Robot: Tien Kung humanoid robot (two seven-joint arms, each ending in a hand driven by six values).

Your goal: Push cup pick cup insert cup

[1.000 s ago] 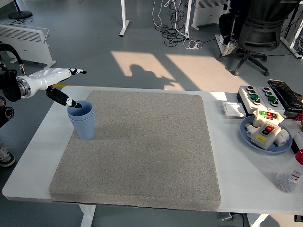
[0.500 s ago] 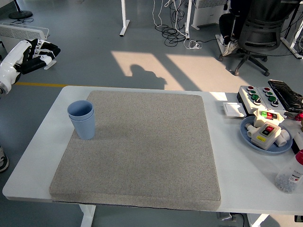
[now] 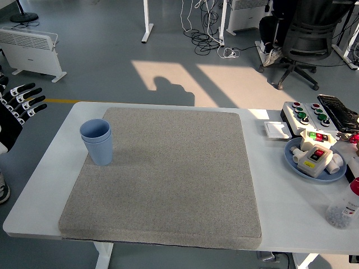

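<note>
Two blue cups stand nested, one inside the other, upright near the left edge of the grey mat. My left hand is at the picture's left edge, off the table and well left of the cups, with its fingers spread and holding nothing. The right arm is out of view.
On the table's right side a blue plate holds a switch box and white parts. Behind it are a button box, a small white tray and a black device. A clear bottle stands at the right front.
My left hand has let go of the upper cup, drawn back off the table to the left and risen beside the table edge. The cups have not moved.
</note>
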